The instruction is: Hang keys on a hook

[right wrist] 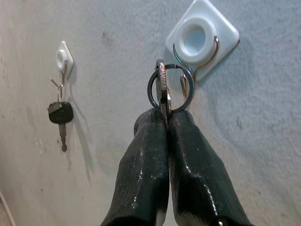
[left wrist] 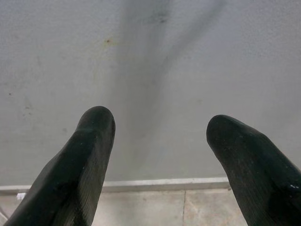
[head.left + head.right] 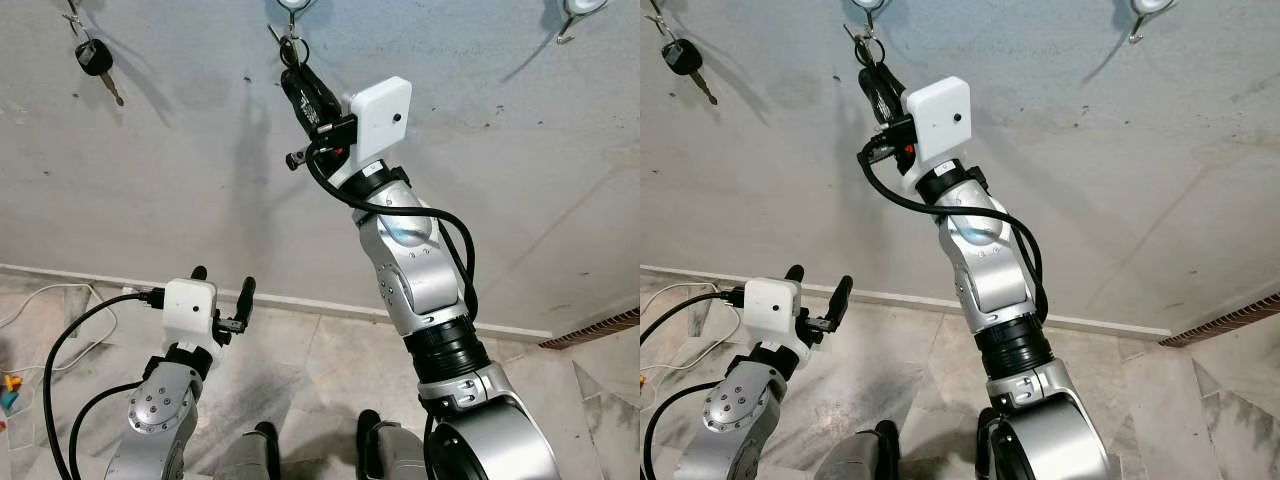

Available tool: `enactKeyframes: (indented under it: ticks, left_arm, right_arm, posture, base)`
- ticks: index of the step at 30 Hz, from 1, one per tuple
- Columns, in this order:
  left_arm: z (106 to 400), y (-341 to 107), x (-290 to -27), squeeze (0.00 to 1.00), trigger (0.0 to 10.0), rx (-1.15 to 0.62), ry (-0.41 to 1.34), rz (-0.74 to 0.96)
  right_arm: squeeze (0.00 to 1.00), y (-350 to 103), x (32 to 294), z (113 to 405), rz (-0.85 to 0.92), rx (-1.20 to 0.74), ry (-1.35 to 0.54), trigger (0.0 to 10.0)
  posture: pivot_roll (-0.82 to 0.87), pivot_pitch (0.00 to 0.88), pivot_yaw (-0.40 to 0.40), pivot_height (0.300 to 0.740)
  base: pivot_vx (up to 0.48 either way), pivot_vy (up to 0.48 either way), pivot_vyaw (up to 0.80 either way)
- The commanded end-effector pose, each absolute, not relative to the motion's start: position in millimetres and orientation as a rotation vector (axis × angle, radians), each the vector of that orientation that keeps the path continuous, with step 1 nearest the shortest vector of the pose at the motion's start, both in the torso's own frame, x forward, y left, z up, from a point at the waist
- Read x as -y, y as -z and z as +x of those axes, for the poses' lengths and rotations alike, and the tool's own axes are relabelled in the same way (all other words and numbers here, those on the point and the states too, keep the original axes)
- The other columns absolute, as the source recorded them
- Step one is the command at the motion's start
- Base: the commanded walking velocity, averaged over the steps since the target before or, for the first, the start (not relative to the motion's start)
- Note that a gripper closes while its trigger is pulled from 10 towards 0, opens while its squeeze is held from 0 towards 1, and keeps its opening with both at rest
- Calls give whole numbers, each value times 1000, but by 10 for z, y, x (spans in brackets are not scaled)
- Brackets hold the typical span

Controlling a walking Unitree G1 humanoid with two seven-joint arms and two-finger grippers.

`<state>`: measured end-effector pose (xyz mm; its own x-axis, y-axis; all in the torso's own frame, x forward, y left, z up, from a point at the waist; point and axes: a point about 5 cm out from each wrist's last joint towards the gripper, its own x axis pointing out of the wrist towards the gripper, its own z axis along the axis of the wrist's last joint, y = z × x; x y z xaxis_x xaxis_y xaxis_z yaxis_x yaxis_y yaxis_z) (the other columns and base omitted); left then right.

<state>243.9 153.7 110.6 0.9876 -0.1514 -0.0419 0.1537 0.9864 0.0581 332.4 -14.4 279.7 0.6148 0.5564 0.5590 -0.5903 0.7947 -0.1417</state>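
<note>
Reaching up to the grey wall [image 3: 480, 150], the right gripper [image 1: 165, 115] had its 2 black fingers [image 1: 141, 174] pressed together on the keys [image 1: 162, 92], pinching them just below the key ring [image 1: 170, 88]. That ring sat at the wire of the middle hook [image 1: 203, 40], touching or just in front of it; which one I could not tell. Another key [image 1: 60, 115] hung from the hook to the left [image 1: 61, 57]. Low down by the floor [image 3: 320, 370], the left gripper [image 3: 222, 281] pointed at the wall with fingers spread, holding nothing.
</note>
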Motion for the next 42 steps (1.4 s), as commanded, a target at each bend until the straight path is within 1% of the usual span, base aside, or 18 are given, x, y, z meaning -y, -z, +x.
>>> enactKeyframes:
  ticks: [1, 19, 26, 42]
  left_arm:
    - [2404, -1049, -1555, 0, 10000, -66, 142, 69]
    - [2404, -1043, -1555, 0, 10000, -68, 137, 67]
    - [2396, -1042, -1566, 0, 10000, -68, 132, 68]
    - [2406, -1046, -1561, 0, 10000, -65, 135, 70]
  right_arm:
    - [0, -2913, 71, 3263, 76, 664, -699, 10000]
    - [0, -2971, -82, 3311, 103, 645, -771, 10000]
    - [0, -2904, -96, 3361, 184, 586, -781, 10000]
    - [0, -2831, -82, 3446, 281, 515, -786, 10000]
  posture:
    - [125, 302, 62, 740]
    - [131, 300, 54, 740]
    - [133, 299, 54, 740]
    - [137, 293, 54, 740]
  base:
    - [0, 0, 0]
    - [0, 0, 0]
    - [0, 0, 0]
    - [0, 0, 0]
